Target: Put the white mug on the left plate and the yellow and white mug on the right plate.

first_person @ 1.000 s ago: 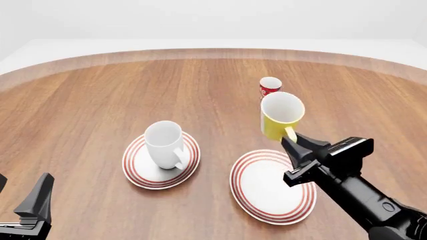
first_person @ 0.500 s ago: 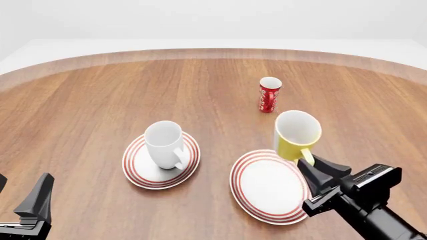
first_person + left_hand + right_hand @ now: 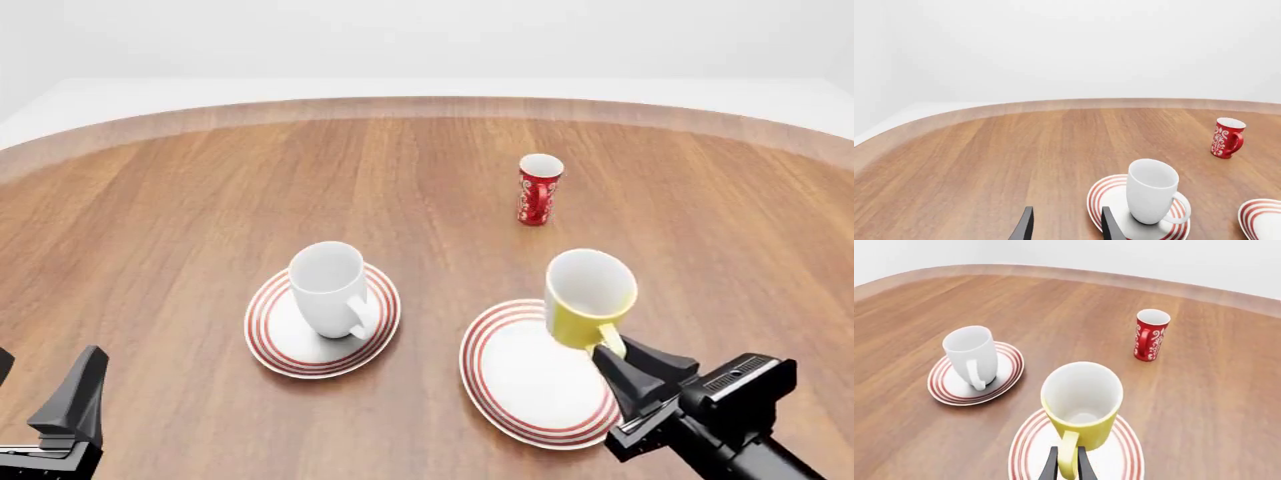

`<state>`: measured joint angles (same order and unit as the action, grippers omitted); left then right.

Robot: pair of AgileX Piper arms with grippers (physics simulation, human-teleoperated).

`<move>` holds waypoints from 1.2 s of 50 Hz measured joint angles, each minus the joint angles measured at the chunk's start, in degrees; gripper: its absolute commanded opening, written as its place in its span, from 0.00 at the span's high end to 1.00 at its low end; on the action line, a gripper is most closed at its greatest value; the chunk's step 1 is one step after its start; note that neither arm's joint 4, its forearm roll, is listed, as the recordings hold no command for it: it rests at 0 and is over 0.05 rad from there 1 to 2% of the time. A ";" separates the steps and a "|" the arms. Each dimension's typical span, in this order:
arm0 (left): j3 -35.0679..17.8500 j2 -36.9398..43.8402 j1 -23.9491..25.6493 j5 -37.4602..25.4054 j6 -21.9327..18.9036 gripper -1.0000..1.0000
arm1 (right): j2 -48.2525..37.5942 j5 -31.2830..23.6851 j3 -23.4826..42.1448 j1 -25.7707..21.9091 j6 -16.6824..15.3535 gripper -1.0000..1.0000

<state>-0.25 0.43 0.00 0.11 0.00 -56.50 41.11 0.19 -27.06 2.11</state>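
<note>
The white mug (image 3: 330,288) stands upright on the left plate (image 3: 274,335); the left wrist view shows the white mug (image 3: 1151,191) on the left plate (image 3: 1102,192) too. My right gripper (image 3: 611,350) is shut on the handle of the yellow and white mug (image 3: 587,295), holding it over the far right part of the right plate (image 3: 527,385). Whether it touches the plate I cannot tell. In the right wrist view the yellow and white mug (image 3: 1081,405) hangs before the right gripper (image 3: 1067,464), above the right plate (image 3: 1129,455). My left gripper (image 3: 1064,227) is open and holds nothing, low at the near left (image 3: 43,378).
A slim red cup (image 3: 538,189) with white print stands upright beyond the right plate, also seen as the red cup (image 3: 1151,335) and the red cup (image 3: 1226,138). The round wooden table's far edge (image 3: 427,105) curves behind it.
My right gripper has carried the yellow and white mug from beside the red cup toward me and down, over the right plate. The left arm and the white mug have not moved.
</note>
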 measured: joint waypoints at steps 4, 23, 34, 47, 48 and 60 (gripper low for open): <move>0.00 0.00 0.00 0.00 0.00 0.00 | -1.46 0.92 -0.12 -0.26 0.22 1.00; 0.00 0.00 0.00 0.00 0.00 0.00 | -11.88 8.35 -0.19 -0.98 0.92 1.00; 0.00 0.00 0.00 0.00 0.00 0.00 | -17.10 12.00 -0.19 -1.15 1.01 1.00; 0.00 0.00 0.00 0.00 0.00 0.00 | -22.54 15.89 -0.19 -0.93 0.75 1.00; 0.00 0.00 0.00 0.00 0.00 0.00 | -22.93 16.16 -0.19 -0.92 0.72 1.00; 0.00 0.00 0.00 0.00 0.00 0.00 | -28.37 20.14 -0.19 -0.89 0.32 1.00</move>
<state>-0.25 0.43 0.00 0.11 0.00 -84.87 61.25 0.00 -27.95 2.43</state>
